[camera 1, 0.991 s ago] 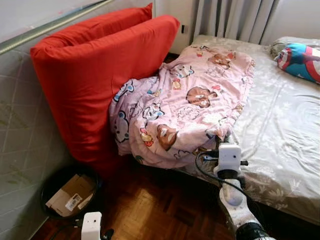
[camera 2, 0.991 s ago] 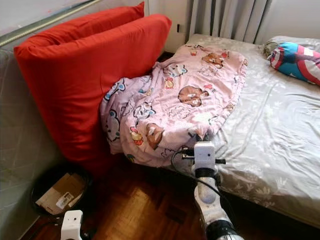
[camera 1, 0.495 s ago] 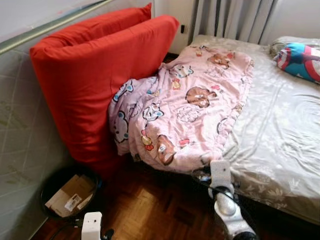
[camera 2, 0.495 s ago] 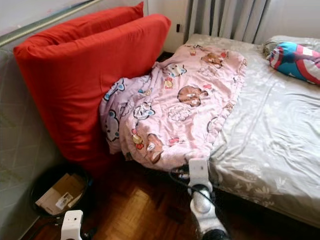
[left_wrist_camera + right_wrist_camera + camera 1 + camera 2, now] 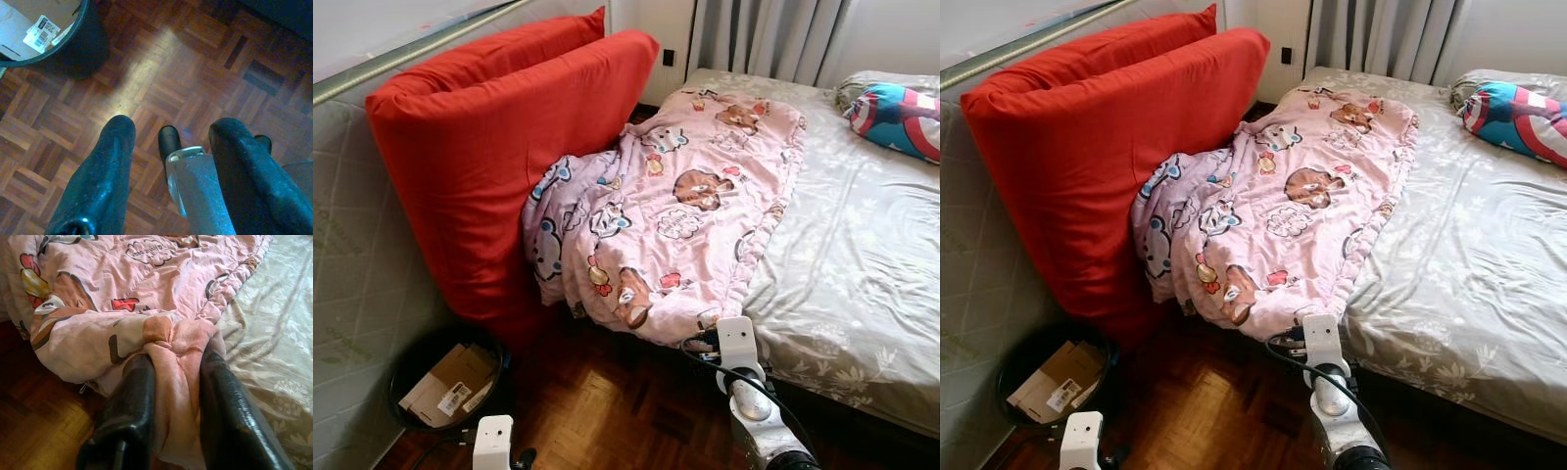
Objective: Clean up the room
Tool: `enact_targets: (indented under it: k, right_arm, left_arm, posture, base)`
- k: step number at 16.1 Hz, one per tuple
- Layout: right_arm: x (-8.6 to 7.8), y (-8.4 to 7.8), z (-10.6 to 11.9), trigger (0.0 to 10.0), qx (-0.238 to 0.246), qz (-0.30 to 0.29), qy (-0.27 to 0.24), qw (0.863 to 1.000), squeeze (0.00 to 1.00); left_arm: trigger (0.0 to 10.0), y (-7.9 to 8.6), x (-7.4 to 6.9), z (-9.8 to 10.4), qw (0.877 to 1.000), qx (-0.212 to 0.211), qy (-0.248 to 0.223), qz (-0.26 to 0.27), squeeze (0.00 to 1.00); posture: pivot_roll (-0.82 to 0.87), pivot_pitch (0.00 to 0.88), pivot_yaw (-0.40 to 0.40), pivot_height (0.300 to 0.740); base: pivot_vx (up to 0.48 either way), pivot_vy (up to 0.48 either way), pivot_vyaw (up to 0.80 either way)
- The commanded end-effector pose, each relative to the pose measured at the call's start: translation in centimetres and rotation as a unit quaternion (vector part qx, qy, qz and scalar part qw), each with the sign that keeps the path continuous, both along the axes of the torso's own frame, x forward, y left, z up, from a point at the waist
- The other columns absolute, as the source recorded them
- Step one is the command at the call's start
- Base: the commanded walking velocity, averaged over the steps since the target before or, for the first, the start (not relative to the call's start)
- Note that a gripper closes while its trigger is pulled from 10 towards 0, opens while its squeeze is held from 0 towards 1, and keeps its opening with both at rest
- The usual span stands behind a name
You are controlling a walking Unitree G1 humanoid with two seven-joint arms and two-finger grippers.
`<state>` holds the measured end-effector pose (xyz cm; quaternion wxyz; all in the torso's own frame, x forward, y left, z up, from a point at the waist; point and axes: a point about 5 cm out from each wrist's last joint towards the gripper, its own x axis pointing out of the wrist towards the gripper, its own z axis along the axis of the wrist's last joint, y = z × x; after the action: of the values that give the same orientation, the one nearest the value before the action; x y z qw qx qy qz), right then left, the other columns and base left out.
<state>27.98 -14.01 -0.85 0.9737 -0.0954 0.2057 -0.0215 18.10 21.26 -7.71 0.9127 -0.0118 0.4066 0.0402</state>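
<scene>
A pink cartoon-print blanket (image 5: pixel 675 206) lies crumpled over the near left corner of the bed (image 5: pixel 862 245), and part of it hangs against the red cushions. My right gripper (image 5: pixel 176 357) is shut on a bunched corner of the blanket (image 5: pixel 122 274) at the bed's near edge. The two black fingers (image 5: pixel 134 396) pinch the pink fold between them. In the eye views the right wrist (image 5: pixel 736 343) sits just below that hanging corner. My left gripper (image 5: pixel 173 125) hangs open above the parquet floor, holding nothing.
Two big red cushions (image 5: pixel 499 147) lean upright against the left wall. On the floor at lower left stands a black bin (image 5: pixel 421 352) holding cardboard. A blue, red and white pillow (image 5: pixel 901 108) lies at the bed's far right. Curtains (image 5: pixel 754 39) hang behind the bed.
My right gripper has drawn back and down from the bed top to its near edge. The pink blanket's corner came with it and now hangs over that edge.
</scene>
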Motion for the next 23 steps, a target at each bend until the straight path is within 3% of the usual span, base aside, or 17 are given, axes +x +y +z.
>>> enact_targets:
  k: [1,3,6,7,8,9,11,15,18,23]
  right_arm:
    - [0.0,0.1,-0.1,10.0,-0.004,0.003,0.007,1.0,1.0]
    - [-0.1,0.1,-0.2,10.0,-0.005,0.004,0.014,1.0,1.0]
    - [-1.2,-0.5,-1.9,10.0,-0.002,-0.003,0.085,0.996,1.0]
    - [-2.4,-0.2,-3.1,10.0,0.027,0.025,0.134,0.99,1.0]
    - [-3.5,-0.5,-4.0,10.0,0.017,0.037,0.163,0.986,0.32]
    - [-4.5,-1.3,-4.8,10.0,0.01,0.025,0.182,0.983,0.0]
    - [-7.8,-4.4,-6.7,10.0,0.037,-0.047,0.241,0.969,0.0]
    - [-13.8,-5.9,-9.2,10.0,0.077,-0.061,0.322,0.942,0.0]
    - [-15.0,-5.8,-9.6,10.0,0.082,-0.074,0.332,0.937,0.0]
    - [-15.1,-4.0,-9.8,10.0,0.109,-0.07,0.319,0.939,0.0]
  left_arm:
    - [10.0,0.2,-0.3,-0.1,1.0,0.004,0.005,-0.002,0.0]
    - [10.0,0.2,-0.3,-0.1,1.0,0.004,0.004,-0.002,0.0]
    - [10.0,0.2,-0.3,-0.1,1.0,0.004,0.003,-0.002,0.0]
    - [10.0,0.2,-0.2,-0.1,1.0,0.005,0.004,-0.003,0.0]
    - [10.0,0.1,-0.2,-0.1,1.0,0.005,0.004,-0.003,0.0]
    - [10.0,0.1,-0.2,-0.1,1.0,0.005,0.003,-0.003,0.0]
    - [10.0,0.1,-0.2,-0.1,1.0,0.006,0.004,-0.002,0.0]
    - [10.0,0.2,-0.3,-0.2,1.0,0.006,0.01,-0.003,0.0]
    - [10.0,0.2,-0.4,-0.2,1.0,0.006,0.012,-0.002,0.0]
    - [10.0,0.4,-0.4,-0.2,1.0,0.008,0.017,0.001,0.0]
  posture:
    - [-0.06,0.073,0.002,0.74]
    - [-0.06,0.073,0.002,0.74]
    - [-0.06,0.072,0.001,0.74]
    - [-0.07,0.071,0.0,0.74]
    - [-0.06,0.072,0.0,0.74]
    - [-0.06,0.07,-0.001,0.74]
    - [-0.07,0.07,0.0,0.74]
    - [-0.08,0.069,0.003,0.74]
    - [-0.06,0.071,0.007,0.74]
    - [-0.07,0.074,0.012,0.74]
  base:
    - [0.0,0.0,0.0]
    - [0.0,0.0,0.0]
    - [0.0,0.0,0.0]
    - [0.0,0.0,0.0]
    - [0.0,0.0,0.0]
    - [0.0,0.0,0.0]
    - [0.0,0.0,0.0]
    - [0.0,0.0,0.0]
    - [0.0,0.0,0.0]
    - [0.0,0.0,0.0]
